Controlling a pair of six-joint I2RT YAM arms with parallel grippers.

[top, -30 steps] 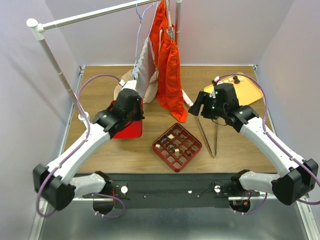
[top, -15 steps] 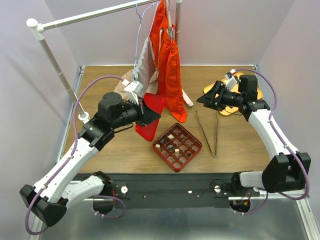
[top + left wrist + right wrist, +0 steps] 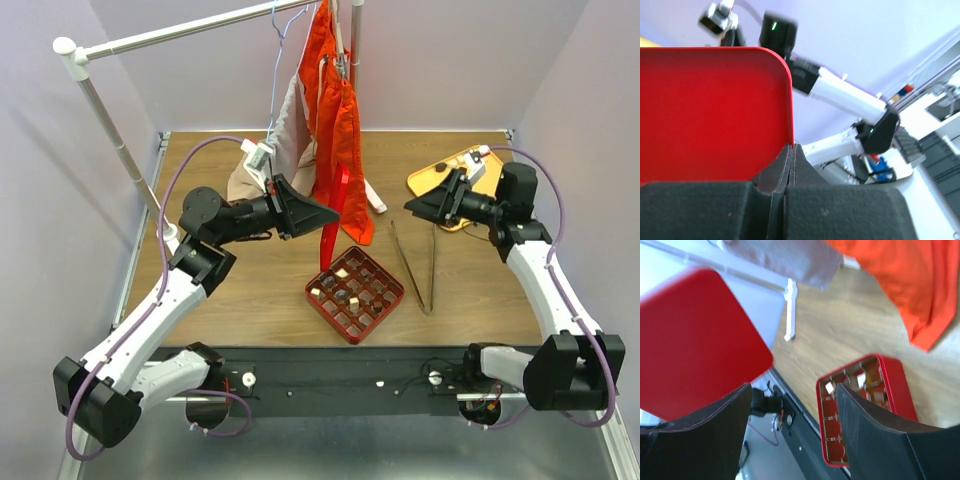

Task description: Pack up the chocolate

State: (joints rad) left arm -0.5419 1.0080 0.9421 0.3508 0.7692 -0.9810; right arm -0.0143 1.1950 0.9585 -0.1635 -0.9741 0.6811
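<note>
Left gripper is raised over the counter, fingers pinched tight on the edge of a red lid. From above the lid shows edge-on, a thin red strip hanging near vertical, above the box and clear of it. Left wrist view: the lid fills the left half, flat face toward the camera, with its right edge clamped in the left gripper.

Right gripper is in the air at the right side, just in front of the orange tray, pointing toward the lid. Its fingers are spread wide with nothing between them. Through the gap of the right gripper the wrist camera sees the lid on the left and the box lower right.

The chocolate sits in the grid cells of the red box, which rests uncovered near the middle of the counter. The lumps are mostly dark, with a few pale ones toward the far-left cells; some cells look empty. A few pale pieces also show in the right wrist view.

Metal tongs lie flat on the counter just right of the box, apart from it. An orange garment hangs from the rack at the back.
</note>
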